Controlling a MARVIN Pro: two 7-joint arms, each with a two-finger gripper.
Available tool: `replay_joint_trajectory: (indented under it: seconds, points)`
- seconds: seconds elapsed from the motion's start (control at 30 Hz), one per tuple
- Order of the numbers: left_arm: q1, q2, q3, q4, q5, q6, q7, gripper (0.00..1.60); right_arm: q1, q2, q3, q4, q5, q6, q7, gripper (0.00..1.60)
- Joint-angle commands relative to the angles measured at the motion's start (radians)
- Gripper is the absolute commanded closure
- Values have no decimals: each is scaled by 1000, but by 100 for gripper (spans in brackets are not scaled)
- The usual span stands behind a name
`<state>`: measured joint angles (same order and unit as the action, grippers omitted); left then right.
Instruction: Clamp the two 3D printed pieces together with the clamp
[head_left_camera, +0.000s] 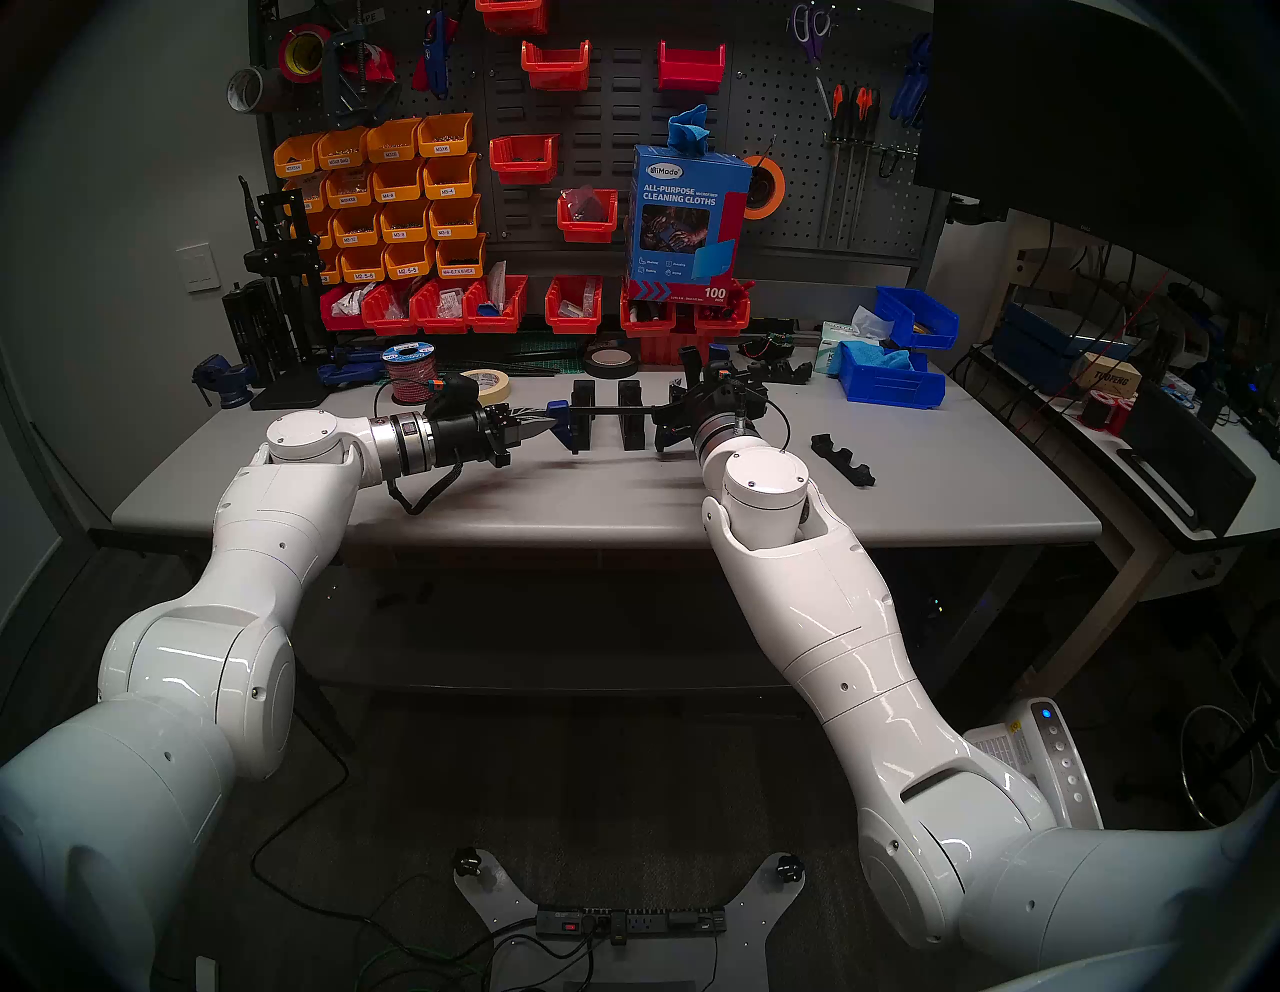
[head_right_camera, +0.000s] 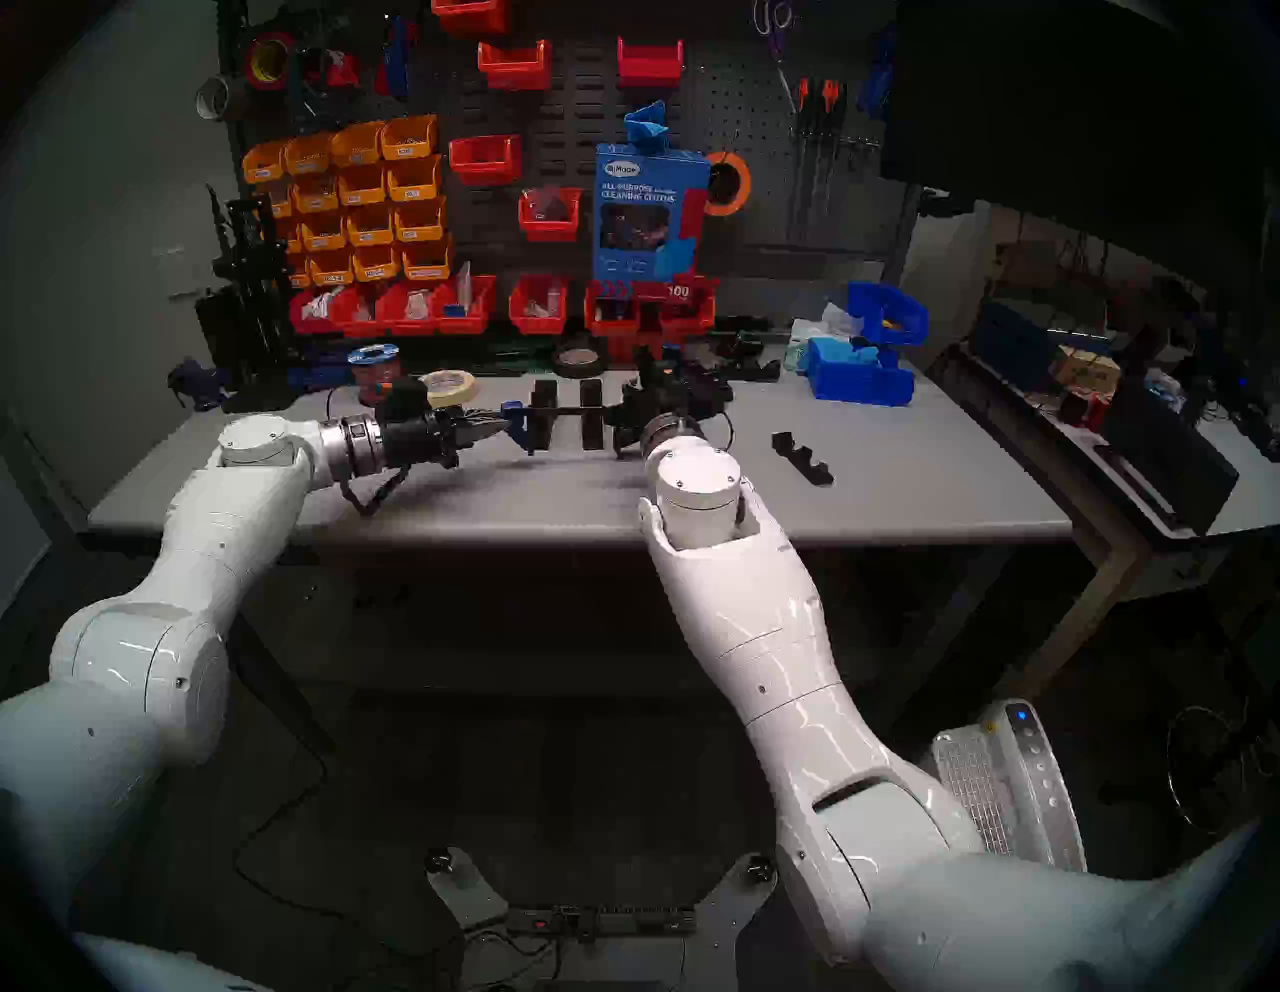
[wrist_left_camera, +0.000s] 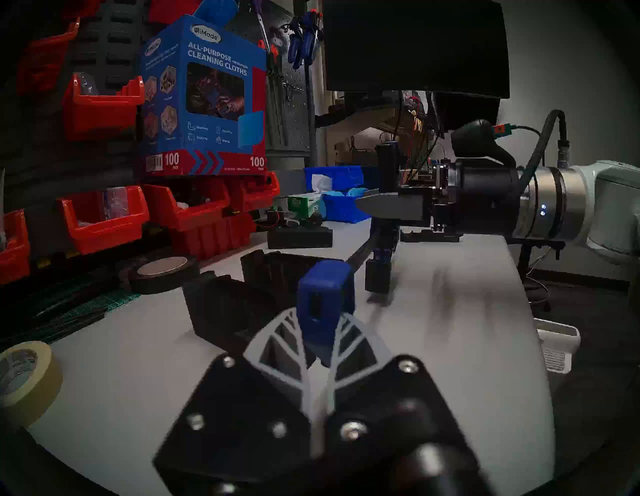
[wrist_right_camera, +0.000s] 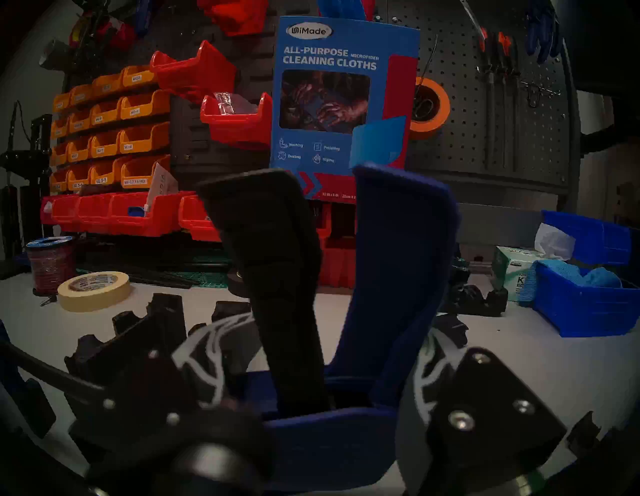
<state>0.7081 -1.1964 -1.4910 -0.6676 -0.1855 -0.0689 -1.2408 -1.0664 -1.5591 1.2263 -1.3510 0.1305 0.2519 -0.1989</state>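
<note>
straddling the two 3d printed pieces (head_left_camera: 607, 413) at mid-frame, still apart, the clamp (head_left_camera: 609, 414) was pinched at its blue end by the left gripper (head_left_camera: 537, 429) and at its handle by the right gripper (head_left_camera: 675, 422), so a squeeze risked toppling a piece.

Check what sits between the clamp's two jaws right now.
Both black printed pieces stand upright along the clamp's bar, a gap between them. The left gripper grips the blue end jaw; the right gripper covers the handle end, so that jaw's contact is hidden.
</note>
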Motion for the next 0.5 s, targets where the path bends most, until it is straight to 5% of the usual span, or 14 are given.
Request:
replay_joint_trajectory:
  seconds: [0.0, 0.47]
  points:
    - [-81, -3, -15, -18, -14, -10, -4, 160, 73, -26, -9, -33, -3, -35, 9, 160]
    - [-120, 0, -27, -2, -10, -20, 0, 160, 103, -37, -17, -10, -7, -51, 15, 160]
